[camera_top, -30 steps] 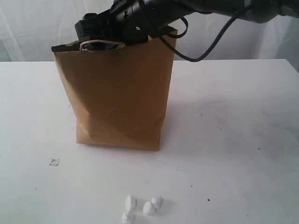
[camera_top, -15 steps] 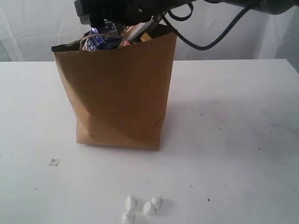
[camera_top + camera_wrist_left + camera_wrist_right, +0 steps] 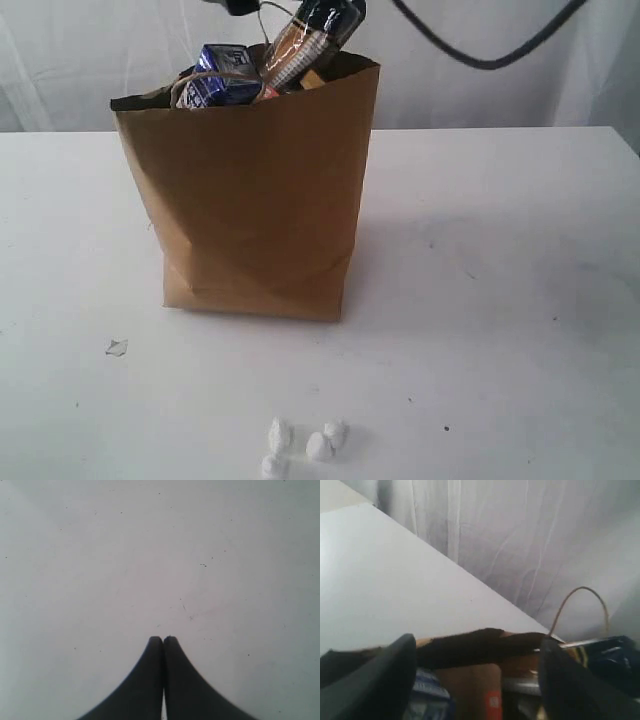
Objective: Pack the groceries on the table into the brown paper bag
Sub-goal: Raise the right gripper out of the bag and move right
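Observation:
The brown paper bag [image 3: 262, 195] stands upright in the middle of the white table [image 3: 500, 260]. Out of its open top stick a blue-white carton [image 3: 220, 85] and a tilted blue-orange spaghetti packet [image 3: 308, 40]. My right gripper [image 3: 477, 642] hovers just above the bag's dark rim [image 3: 480, 645]; it is open, with wide-set fingers [image 3: 375, 680] and nothing held. Below it show the carton [image 3: 430, 695] and a brown pack with an orange mark [image 3: 472, 690]. My left gripper [image 3: 163, 639] is shut and empty over bare table [image 3: 150, 555]. Other groceries are hidden.
A twine handle [image 3: 205, 92] loops over the bag's rim. Several white crumpled bits [image 3: 305, 440] lie near the front edge, and a small scrap [image 3: 117, 347] at the front left. A black cable [image 3: 480, 55] hangs at the top right. A white curtain backs the table.
The right arm has risen from the bag's mouth and out of the exterior view's top. The carton and the spaghetti packet, covered before, now show above the rim. The bag has not moved.

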Controlling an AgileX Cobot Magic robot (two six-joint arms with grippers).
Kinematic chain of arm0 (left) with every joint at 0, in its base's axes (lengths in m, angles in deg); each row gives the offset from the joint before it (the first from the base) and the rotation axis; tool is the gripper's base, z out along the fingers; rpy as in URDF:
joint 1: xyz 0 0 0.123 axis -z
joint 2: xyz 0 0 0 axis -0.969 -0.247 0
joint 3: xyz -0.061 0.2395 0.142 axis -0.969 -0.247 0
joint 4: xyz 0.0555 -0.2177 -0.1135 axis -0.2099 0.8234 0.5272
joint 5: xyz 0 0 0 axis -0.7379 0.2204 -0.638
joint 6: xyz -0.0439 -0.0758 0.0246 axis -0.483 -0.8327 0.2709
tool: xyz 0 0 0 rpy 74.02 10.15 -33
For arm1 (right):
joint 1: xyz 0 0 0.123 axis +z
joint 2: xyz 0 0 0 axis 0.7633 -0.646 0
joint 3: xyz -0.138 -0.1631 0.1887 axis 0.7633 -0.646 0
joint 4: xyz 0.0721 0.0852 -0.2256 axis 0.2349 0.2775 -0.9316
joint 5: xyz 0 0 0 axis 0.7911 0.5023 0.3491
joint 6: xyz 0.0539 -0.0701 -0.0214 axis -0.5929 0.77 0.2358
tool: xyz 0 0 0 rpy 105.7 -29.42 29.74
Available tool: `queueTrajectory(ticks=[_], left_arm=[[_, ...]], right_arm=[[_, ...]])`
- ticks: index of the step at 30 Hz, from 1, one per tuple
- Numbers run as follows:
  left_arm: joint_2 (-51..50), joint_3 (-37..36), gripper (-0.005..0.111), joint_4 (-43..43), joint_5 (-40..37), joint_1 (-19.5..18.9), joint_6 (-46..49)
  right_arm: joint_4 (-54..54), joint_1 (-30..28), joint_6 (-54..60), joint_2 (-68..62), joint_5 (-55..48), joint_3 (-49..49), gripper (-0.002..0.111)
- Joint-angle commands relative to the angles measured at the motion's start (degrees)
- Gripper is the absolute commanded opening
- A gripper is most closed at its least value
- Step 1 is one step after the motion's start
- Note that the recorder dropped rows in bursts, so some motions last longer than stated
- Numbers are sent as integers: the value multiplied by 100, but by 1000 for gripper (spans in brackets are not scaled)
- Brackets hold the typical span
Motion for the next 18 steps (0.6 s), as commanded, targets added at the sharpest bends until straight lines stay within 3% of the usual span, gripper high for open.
queueTrajectory(ticks=[1,6,8,14,18], left_arm=[[22,-24,0,12,-19,49,-20],[22,-24,0,12,-19,49,-20],[22,-24,0,12,-19,49,-20],[22,-24,0,12,-19,49,-20],[22,-24,0,12,-19,49,-20]], right_arm=[[-1661,-13,-194,548,-1600,-2,43],[-4010,-13,-1284,1120,-3313,-2,7],[-4592,-123,-1611,1327,-3445,-2,0],[-4847,-969,-1972,1716,-3379,-137,0],[-4836,-1795,-2511,1916,-2863,-842,0]])
